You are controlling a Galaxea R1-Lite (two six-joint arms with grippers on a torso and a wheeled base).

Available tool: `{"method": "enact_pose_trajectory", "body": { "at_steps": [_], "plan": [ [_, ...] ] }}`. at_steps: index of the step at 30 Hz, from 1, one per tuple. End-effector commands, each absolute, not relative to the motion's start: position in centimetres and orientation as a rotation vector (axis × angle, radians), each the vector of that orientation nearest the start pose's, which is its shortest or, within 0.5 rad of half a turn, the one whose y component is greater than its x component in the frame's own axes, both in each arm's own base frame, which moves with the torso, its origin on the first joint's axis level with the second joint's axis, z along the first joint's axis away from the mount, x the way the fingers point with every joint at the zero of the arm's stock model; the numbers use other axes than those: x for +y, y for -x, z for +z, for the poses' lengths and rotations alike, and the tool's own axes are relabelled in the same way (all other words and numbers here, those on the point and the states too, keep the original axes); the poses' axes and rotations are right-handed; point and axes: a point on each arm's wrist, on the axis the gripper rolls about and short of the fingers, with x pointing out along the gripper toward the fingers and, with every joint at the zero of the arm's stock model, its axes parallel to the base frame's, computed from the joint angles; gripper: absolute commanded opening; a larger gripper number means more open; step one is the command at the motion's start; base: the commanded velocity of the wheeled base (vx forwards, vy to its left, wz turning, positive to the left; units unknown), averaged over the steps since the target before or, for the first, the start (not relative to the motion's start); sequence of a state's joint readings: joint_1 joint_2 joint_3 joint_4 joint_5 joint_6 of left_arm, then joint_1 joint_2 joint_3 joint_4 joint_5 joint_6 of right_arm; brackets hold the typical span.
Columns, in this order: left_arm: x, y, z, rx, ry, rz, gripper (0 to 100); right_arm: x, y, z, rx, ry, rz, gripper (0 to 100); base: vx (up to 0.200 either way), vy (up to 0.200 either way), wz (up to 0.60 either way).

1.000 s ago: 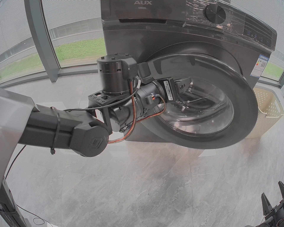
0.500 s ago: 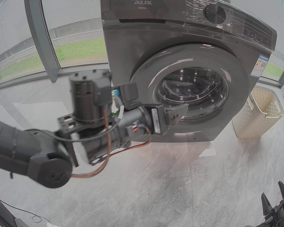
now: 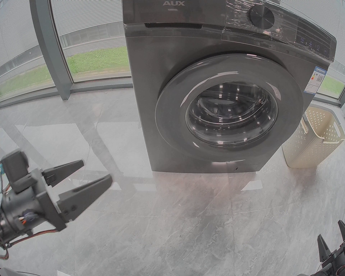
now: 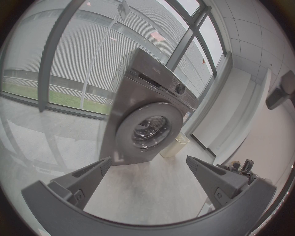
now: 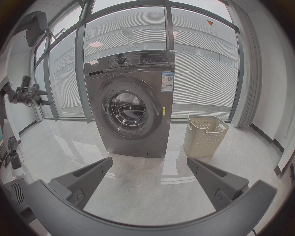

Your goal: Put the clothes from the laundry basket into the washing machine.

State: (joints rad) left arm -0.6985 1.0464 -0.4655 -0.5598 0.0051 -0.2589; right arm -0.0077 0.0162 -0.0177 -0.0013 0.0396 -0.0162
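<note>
Washing machine (image 3: 215, 43) door (image 3: 172, 107) shut. Laundry basket (image 3: 316, 143) on the floor just beside it, contents not visible. Left hand (image 3: 96, 169) and right hand (image 5: 149, 159) both spread, empty. Judgement: loading likely finished; park arms low, clear of the door.

Brand lettering (image 3: 173, 3), white, on top front panel of washing machine (image 3: 151, 72). Sticker label (image 3: 315, 79) at upper front corner: coloured bars, print too small to read.

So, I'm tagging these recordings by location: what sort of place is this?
Probably a test room in a commercial building, not a home: a washing machine and laundry basket stand on polished tiled floor before tall glass walls.
</note>
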Motion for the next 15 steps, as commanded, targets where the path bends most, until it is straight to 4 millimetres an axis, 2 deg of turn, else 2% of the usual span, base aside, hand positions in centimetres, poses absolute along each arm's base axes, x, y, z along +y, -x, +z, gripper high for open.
{"method": "enact_pose_trajectory", "body": {
  "at_steps": [1,2,3,5,7,11,15],
  "plan": [
    [-1.0,-2.2,15.3,-0.039,0.217,-0.413,100,0.1,2.3,7.6,0.0,0.017,0.032,100,0.0,0.0,0.0],
    [-1.0,-2.2,15.3,-0.039,0.217,-0.413,100,0.1,2.3,7.6,0.0,0.017,0.032,100,0.0,0.0,0.0],
    [-0.6,-1.5,13.8,-0.057,0.171,-0.359,100,0.1,2.3,7.6,0.001,0.017,0.032,100,0.0,0.0,0.0],
    [-0.4,-0.8,12.4,-0.077,0.112,-0.325,100,0.1,2.3,7.6,0.0,0.017,0.032,100,0.0,0.0,0.0],
    [-0.3,-0.3,11.9,-0.09,0.09,-0.318,100,0.1,2.3,7.6,0.0,0.017,0.032,100,0.0,0.0,0.0],
    [-0.3,1.6,9.8,-0.085,0.064,-0.316,100,0.1,2.3,7.6,0.0,0.017,0.032,100,0.0,0.0,0.0],
    [-0.3,1.6,9.0,-0.026,0.066,-0.314,100,0.1,2.3,7.6,0.0,0.017,0.032,100,0.0,0.0,0.0]
  ]
}}
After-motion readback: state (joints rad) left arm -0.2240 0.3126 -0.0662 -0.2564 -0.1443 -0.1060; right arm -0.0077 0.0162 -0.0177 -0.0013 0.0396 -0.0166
